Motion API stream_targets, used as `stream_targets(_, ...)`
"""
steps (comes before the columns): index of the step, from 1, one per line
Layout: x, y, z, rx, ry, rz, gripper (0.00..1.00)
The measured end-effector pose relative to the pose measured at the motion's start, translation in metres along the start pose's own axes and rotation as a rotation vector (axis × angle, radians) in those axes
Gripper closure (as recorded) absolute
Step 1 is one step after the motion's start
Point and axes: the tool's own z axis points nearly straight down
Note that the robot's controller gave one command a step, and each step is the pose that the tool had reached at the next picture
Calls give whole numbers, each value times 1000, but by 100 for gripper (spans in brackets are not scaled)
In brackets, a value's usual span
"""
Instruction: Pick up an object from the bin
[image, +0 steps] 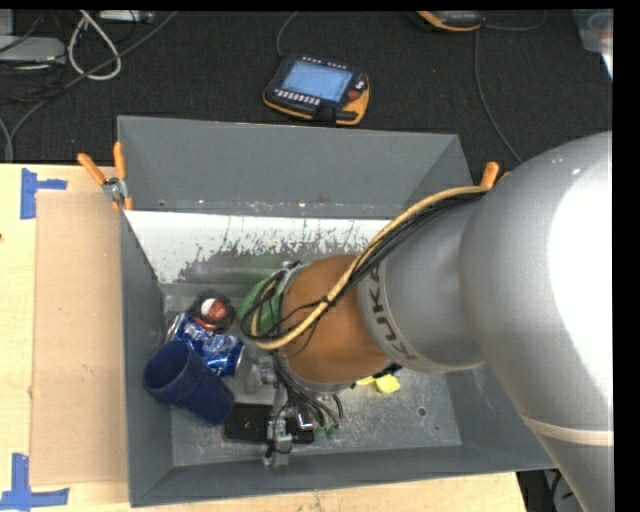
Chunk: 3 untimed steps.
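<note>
Gripper (280, 440) low at bin (300, 170) front, over end of flat black object (243, 426); grip state unreadable. Blue cup (185, 385) just beside. Bin back wall scratched. Dark carpet (200, 60) beyond, handheld pendant (315, 90) on it.

Black flat piece (243, 426): lies flat, lower centre-left of the frame, its right end hidden.
Dark blue cup (186, 385): on its side, mouth facing upper left, just above the black piece.
Crumpled blue-and-silver can (212, 347): against the cup's upper side, silver end to the right.
Yellow bit (381, 382): small, centre, partly hidden.
</note>
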Motion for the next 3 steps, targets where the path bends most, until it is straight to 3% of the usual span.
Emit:
stream_targets(1, 2, 2, 4, -2, -12, 63, 0)
stream_targets(2, 0, 0, 1, 0, 2, 5, 100)
stream_targets(3, 0, 0, 1, -1, 2, 6, 100)
